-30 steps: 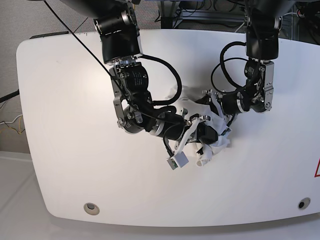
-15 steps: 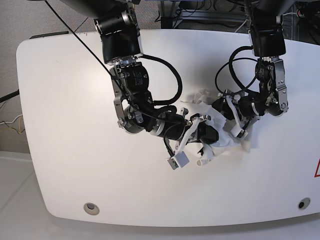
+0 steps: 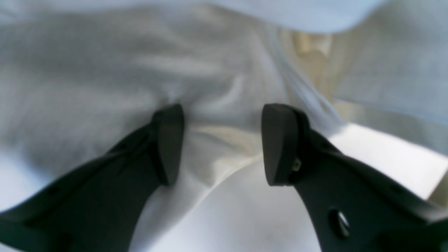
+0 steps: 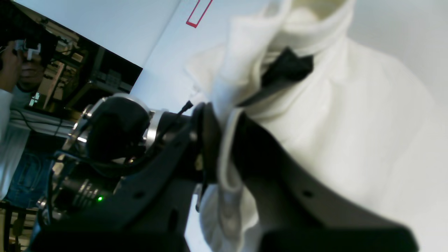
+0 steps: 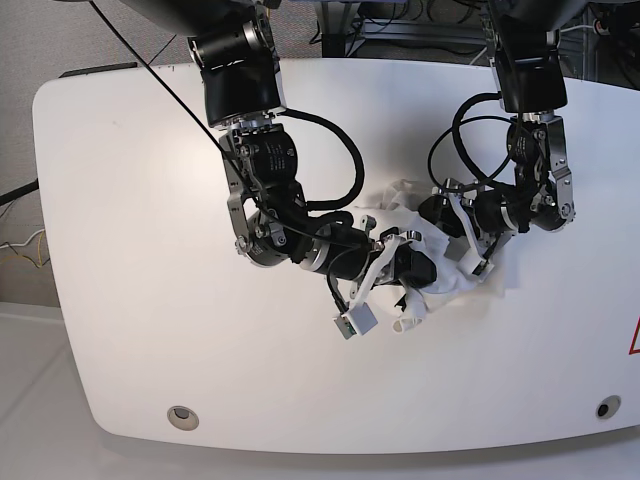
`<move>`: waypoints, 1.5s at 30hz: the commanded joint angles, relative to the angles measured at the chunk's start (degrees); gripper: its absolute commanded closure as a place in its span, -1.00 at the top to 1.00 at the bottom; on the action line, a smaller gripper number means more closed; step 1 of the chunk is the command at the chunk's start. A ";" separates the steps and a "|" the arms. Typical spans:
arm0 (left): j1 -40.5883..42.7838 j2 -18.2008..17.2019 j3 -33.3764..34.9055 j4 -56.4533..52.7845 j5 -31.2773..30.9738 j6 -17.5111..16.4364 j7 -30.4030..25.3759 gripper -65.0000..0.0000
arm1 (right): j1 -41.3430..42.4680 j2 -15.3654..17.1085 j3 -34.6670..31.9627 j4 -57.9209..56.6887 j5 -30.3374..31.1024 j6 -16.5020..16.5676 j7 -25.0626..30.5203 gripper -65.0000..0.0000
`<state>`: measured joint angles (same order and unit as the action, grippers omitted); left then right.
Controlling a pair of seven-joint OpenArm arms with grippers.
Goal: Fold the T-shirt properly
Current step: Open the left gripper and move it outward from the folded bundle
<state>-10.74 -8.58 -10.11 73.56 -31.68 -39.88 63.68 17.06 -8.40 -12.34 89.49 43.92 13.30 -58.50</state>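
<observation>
The T-shirt [image 5: 440, 250] lies bunched in a crumpled heap right of centre on the white tabletop [image 5: 130, 300], with both arms bent in over it. In the base view most of the cloth is hidden under the 2 wrists, and only rumpled white folds show between and around them; no print can be made out.

The right end effector [image 4: 224, 140] is closed on the T-shirt: in the right wrist view its 2 black fingers [image 4: 206, 140] pinch a thick folded edge of white fabric, which runs up between them and stands above the tips. A small black tag [image 4: 287, 66] sits in the fabric just past that pinched fold. The rest of the cloth spreads to the right of the fingers as a broad, smooth sheet.

The left end effector [image 3: 222, 140] is open, its 2 dark fingertips [image 3: 168, 140] set well apart with nothing clamped between them. They point down into wrinkled fabric; the tips sit at the cloth's surface, though the blur leaves it unclear whether they touch it. A ridge of fabric runs diagonally beside the right-hand fingertip, and a bright patch of bare tabletop shows beyond it.

In the base view the 2 end effectors are near each other, over the same heap.
</observation>
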 commanded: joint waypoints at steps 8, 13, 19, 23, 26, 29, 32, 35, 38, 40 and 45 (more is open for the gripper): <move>-1.26 0.89 -0.05 0.95 -3.00 -0.12 -0.60 0.05 | 1.36 -0.60 0.07 0.92 1.57 0.46 1.49 -1.00; -1.35 0.89 -0.05 1.03 -3.44 -0.12 -0.60 0.05 | 1.27 -0.60 0.07 0.92 1.57 0.46 1.49 -1.00; -1.35 0.62 -0.13 1.03 -6.25 -0.12 -0.43 0.05 | 1.27 -0.60 0.07 0.92 1.57 0.37 1.49 -1.00; -1.52 0.27 -0.31 1.21 -7.22 -0.12 0.98 0.05 | 1.27 -0.60 0.07 0.92 1.57 0.37 1.49 -1.00; -1.96 -0.34 -0.84 3.76 -7.22 -0.12 2.12 0.05 | 1.27 -0.60 0.07 0.92 1.40 0.37 1.49 -1.00; -1.87 -0.26 -2.68 6.48 -7.04 -0.12 3.70 0.05 | 1.27 -0.60 0.07 0.92 0.52 0.37 1.49 -1.00; -1.96 -0.17 -5.32 9.03 -6.87 -0.12 6.08 0.05 | 1.27 -0.60 0.07 0.92 -0.27 0.37 1.49 -1.00; -1.96 -0.17 -7.87 11.06 -6.96 -0.12 7.40 0.05 | 1.27 -0.60 0.07 0.92 -0.36 0.37 1.49 -1.00; -1.78 -0.43 -8.92 12.29 -6.87 -0.12 7.40 0.05 | 1.18 -0.60 0.07 0.92 -0.27 0.37 1.49 -1.00; -1.78 -1.22 -9.36 12.37 -6.87 -0.12 7.31 0.05 | 1.18 -0.60 0.07 0.92 -0.27 0.37 1.49 -1.00; -1.70 -3.95 -9.80 12.20 -6.96 -0.12 7.31 0.05 | 1.18 -0.60 -0.01 0.92 -0.27 0.37 1.49 -1.00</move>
<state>-11.09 -10.94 -19.46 84.82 -37.56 -39.90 71.85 16.91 -8.40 -12.27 89.49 42.24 13.28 -58.50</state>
